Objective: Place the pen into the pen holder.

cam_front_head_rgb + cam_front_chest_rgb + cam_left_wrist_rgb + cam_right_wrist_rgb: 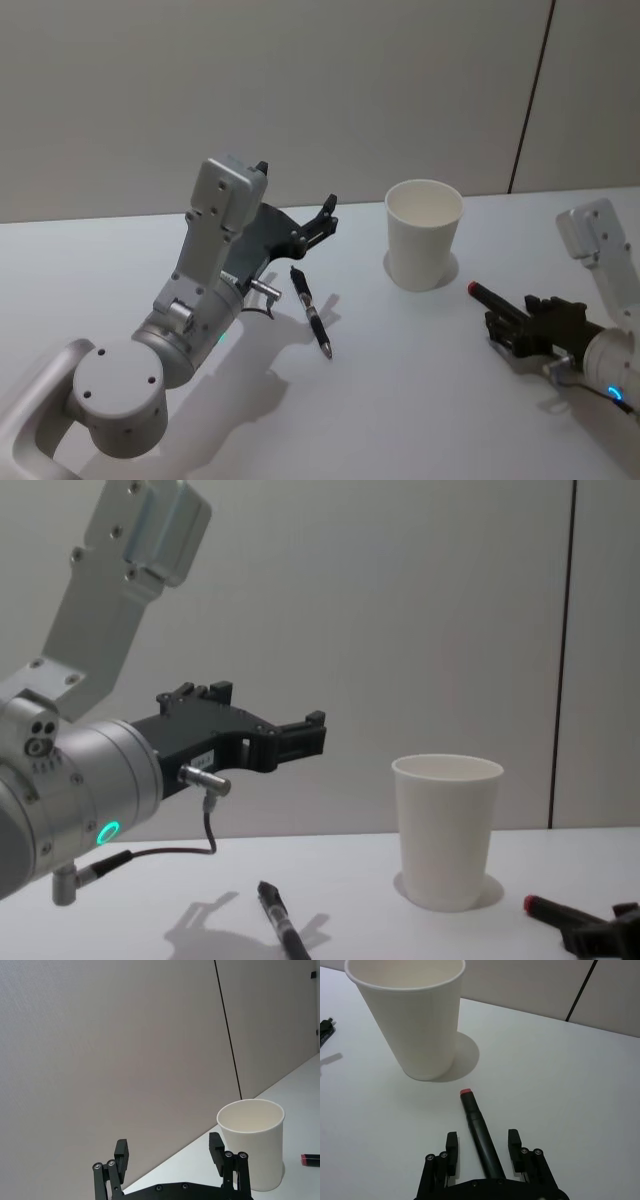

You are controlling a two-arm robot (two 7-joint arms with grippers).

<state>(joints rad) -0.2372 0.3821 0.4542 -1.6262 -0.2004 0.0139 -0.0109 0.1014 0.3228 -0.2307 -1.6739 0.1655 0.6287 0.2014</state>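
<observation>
The pen holder, a white paper cup (pixel 424 235) (pixel 447 830) (pixel 415 1020) (pixel 252 1147), stands upright and empty on the table. A black pen (pixel 311 312) (pixel 279 926) lies flat to the cup's left. My left gripper (pixel 328 215) (pixel 315 735) (pixel 169 1152) hangs open above the table behind that pen, holding nothing. A second black pen with a red end (pixel 483 294) (pixel 477 1127) (pixel 548 910) lies to the right of the cup, pointing at it. My right gripper (pixel 500 318) (pixel 482 1152) is low at the table, open, its fingers on either side of this pen without touching it.
The white tabletop (pixel 400 400) runs back to a plain wall with a dark vertical seam (pixel 530 95). The left arm's grey links (pixel 190 320) rise over the table's near left part.
</observation>
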